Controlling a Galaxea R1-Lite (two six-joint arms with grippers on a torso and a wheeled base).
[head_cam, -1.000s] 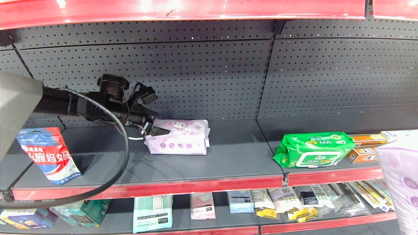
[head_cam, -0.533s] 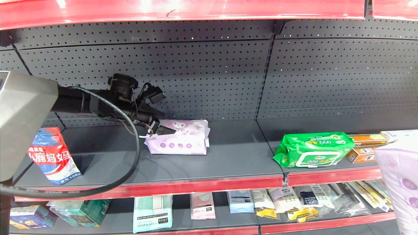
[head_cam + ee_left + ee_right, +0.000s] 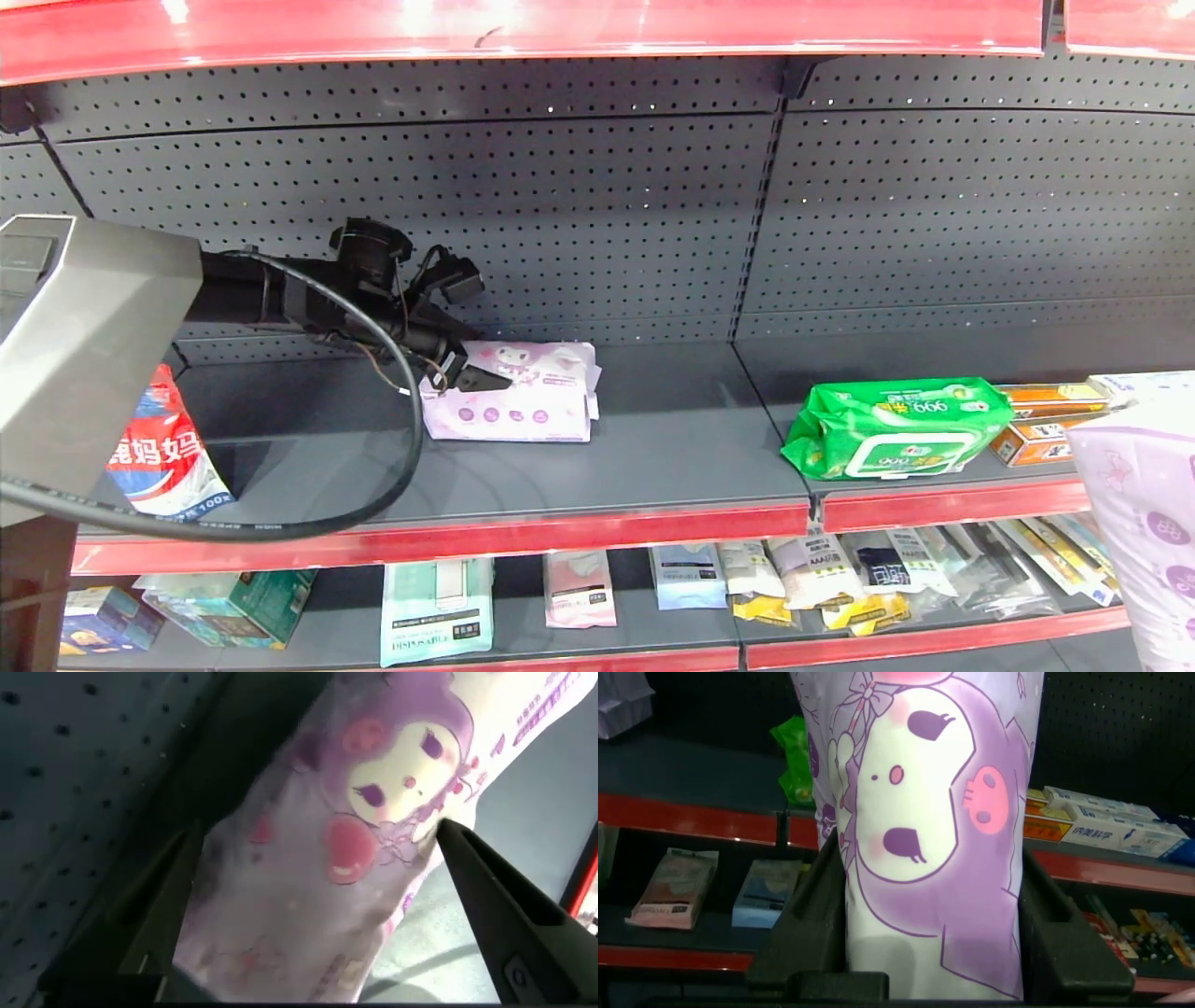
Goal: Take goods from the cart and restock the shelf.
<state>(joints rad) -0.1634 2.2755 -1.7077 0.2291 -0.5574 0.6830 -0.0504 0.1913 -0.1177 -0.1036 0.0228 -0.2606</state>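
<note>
Purple pack [image 3: 523, 406] & green pack [image 3: 892, 425]: glossy plastic film; shelf [image 3: 653, 448]: matt perforated metal.

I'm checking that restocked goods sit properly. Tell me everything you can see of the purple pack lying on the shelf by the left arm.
The purple pack is a soft plastic-wrapped packet, pale lilac with a cartoon face and pink spots printed on it, crimped at its right end. It lies flat on the grey shelf, toward the back. The left gripper is at its left end, over its top.

Purple pack [image 3: 934, 812] in right pincer [image 3: 932, 873]
</note>
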